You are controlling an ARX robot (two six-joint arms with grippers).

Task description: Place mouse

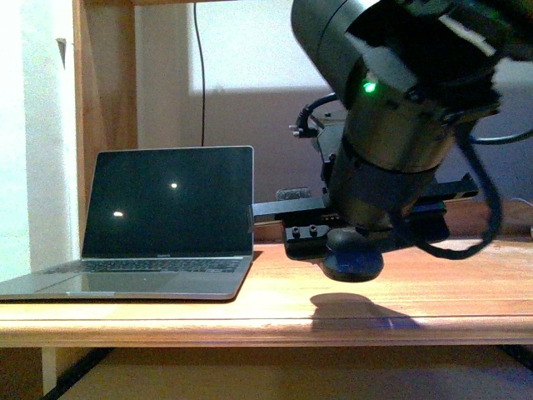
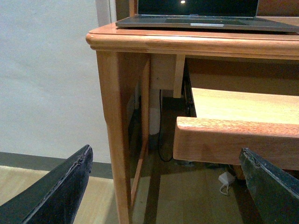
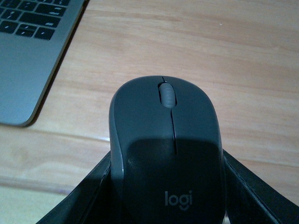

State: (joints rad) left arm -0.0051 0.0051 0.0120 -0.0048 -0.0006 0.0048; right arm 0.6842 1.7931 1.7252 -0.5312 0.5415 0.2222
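Wooden desk [image 1: 250, 312] surface is left bare between laptop [image 1: 166, 221] and mouse [image 1: 354, 265]. The mouse is clamped in the right gripper [image 1: 354, 250], pointed down at centre-right. The left gripper [image 2: 166, 186] is held wide open below the desk edge.

Dark grey oval mouse [image 3: 166, 140], logi mark, gripped in right claw [image 3: 167, 184], just above desk [image 1: 166, 312]

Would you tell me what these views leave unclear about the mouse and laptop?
Front view: top of the mouse, hidden by the right arm; whether it touches the desk is unclear.
Right wrist view: rear of the mouse, cut off by the picture's edge.
Left wrist view: most of the laptop screen, cut off by the picture's edge.
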